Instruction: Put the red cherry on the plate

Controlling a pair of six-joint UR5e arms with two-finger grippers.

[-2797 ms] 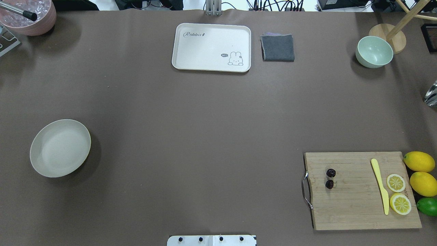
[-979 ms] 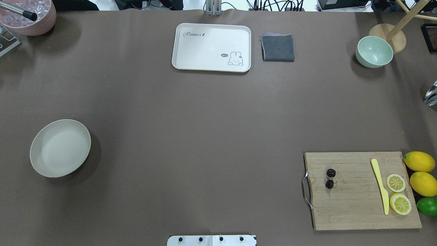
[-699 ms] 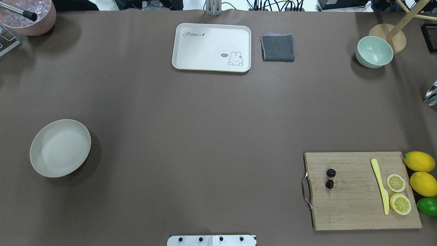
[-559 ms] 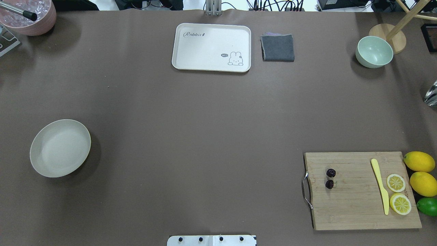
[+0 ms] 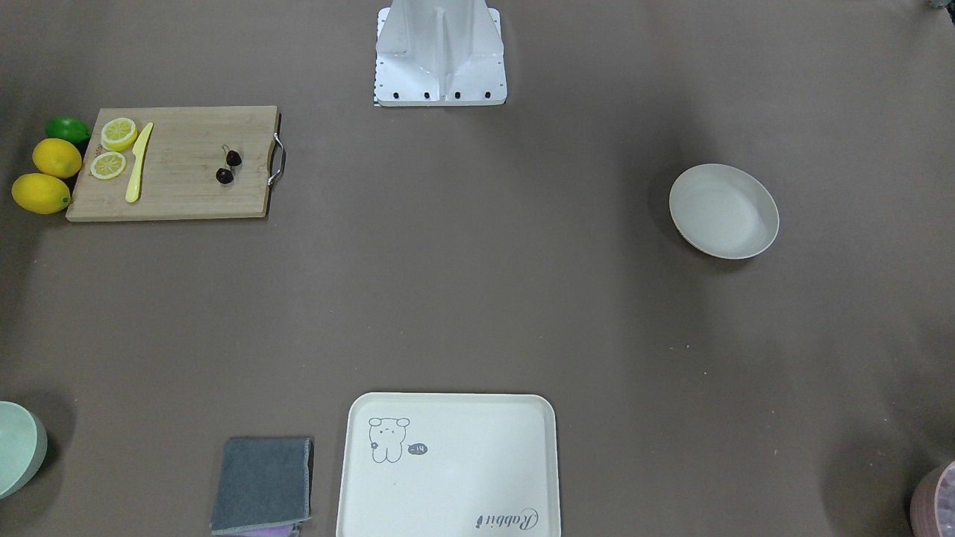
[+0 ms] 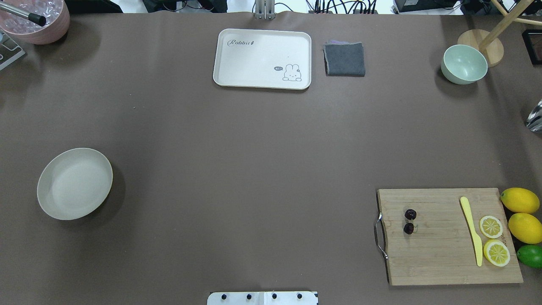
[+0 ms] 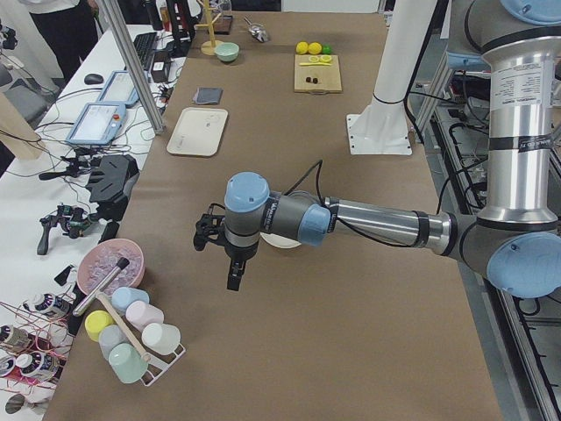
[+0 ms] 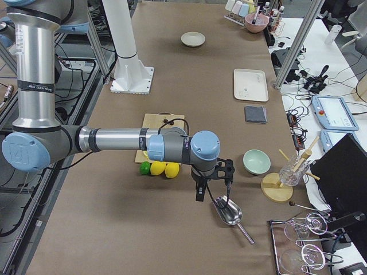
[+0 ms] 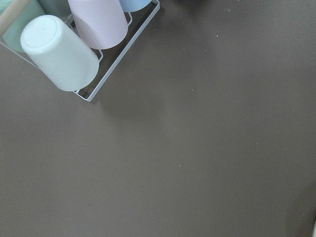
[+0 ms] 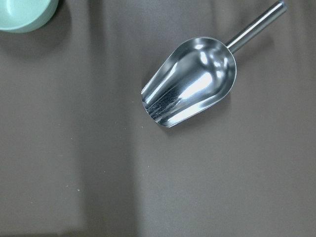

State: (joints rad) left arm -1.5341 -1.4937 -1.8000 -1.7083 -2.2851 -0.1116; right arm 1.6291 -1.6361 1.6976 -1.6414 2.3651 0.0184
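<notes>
The red cherry (image 6: 409,221), a pair of tiny dark fruits, lies on the left part of a wooden cutting board (image 6: 440,254) at the near right; it also shows in the front view (image 5: 228,166). The cream plate (image 6: 75,183) (image 5: 724,211) sits far off at the table's left side and holds nothing. Both arms are outside the overhead view. My left gripper (image 7: 233,279) hangs over the table past the plate, near a cup rack. My right gripper (image 8: 211,186) hovers beyond the lemons, over a metal scoop (image 10: 190,89). I cannot tell whether either is open or shut.
On the board lie a yellow knife (image 6: 472,231) and two lemon slices; whole lemons (image 6: 520,200) and a lime sit beside it. A bunny tray (image 6: 262,58), grey cloth (image 6: 344,59) and mint bowl (image 6: 464,64) line the far edge. A cup rack (image 9: 74,49) stands at the left end.
</notes>
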